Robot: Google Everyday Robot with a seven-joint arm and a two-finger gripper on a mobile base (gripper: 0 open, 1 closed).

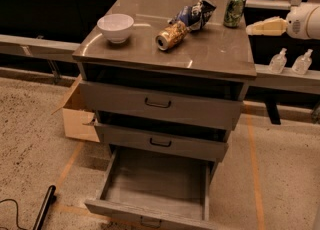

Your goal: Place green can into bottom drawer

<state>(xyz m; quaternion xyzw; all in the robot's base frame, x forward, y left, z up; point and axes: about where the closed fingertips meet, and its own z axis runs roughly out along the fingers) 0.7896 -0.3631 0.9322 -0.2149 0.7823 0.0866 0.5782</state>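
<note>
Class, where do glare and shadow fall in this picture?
Camera view: glare streaks the cabinet top beside the white bowl; dark shadow fills the gaps above the upper drawers; the gripper, right of the green can, looks brightly lit.

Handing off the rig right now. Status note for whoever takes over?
The hand hovers off the right edge of the grey cabinet top, just right of the slim green drink can, not touching it.
The can stands upright at the top's back right corner.
The deep grey bottom drawer is pulled open, can not in it.
Done: drawer open.
Left: grasp can, place it in drawer.
</note>
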